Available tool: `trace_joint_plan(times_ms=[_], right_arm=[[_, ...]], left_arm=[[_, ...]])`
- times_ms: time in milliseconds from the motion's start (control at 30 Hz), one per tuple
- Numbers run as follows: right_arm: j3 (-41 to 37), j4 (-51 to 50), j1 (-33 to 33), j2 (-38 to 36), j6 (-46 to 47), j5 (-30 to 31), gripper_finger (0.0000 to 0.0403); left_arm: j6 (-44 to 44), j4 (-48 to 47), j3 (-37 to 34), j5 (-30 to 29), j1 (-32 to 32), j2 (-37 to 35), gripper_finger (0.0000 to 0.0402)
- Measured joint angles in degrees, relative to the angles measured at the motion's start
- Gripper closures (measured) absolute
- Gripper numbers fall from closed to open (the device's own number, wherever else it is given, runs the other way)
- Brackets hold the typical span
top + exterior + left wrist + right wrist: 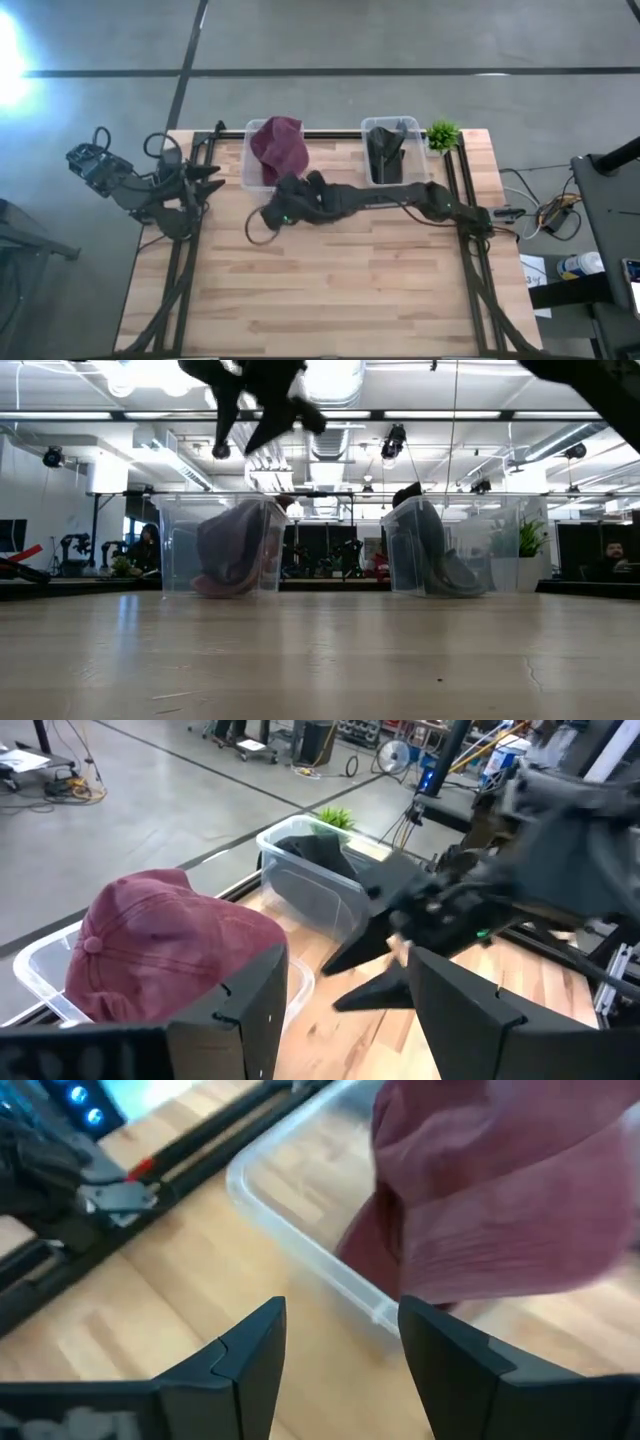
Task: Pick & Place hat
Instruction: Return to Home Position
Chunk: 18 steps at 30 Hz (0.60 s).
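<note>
A maroon hat [277, 147] sits in the left clear bin [249, 165], its crown rising above the rim; it also shows in the low view [234, 550] and the left wrist view [160, 945]. In the right wrist view the maroon hat [500, 1200] hangs over the bin's near rim [300, 1230]. My right gripper [340, 1350] is open, hovering just in front of that bin and above it [245, 432], touching nothing. A dark hat [390, 148] lies in the right clear bin [368, 172]. My left gripper [350, 1020] is open and waits at the table's left edge [208, 180].
A small green plant [443, 134] stands at the far right corner beside the right bin. A black frame rail [330, 133] runs along the far edge and down both sides. The bare wooden tabletop [330, 290] stretches toward the near edge. People show in the room beyond.
</note>
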Motion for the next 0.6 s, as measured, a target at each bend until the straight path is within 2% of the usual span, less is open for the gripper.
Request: trace_joint_plan(times_ms=[100,200,367,600], right_arm=[[0.0,-2.6,3.0,-2.5,0.2,7.5,0.0216],[0.1,-7.2,5.5,-6.2,0.6,10.3,0.0215],[-0.2,-11.0,9.8,-9.3,5.9,9.4,0.0219],[-0.6,3.2,15.2,-10.0,1.6,1.0,0.0228]], left_arm=[[-0.5,0.0,0.0,0.0,0.0,0.7,0.0200],[-1.1,0.0,0.0,0.0,0.0,1.8,0.0200],[-2.2,2.2,-0.6,1.4,0.0,4.8,0.0200],[-0.1,6.5,-1.7,12.3,0.7,7.0,0.0200]])
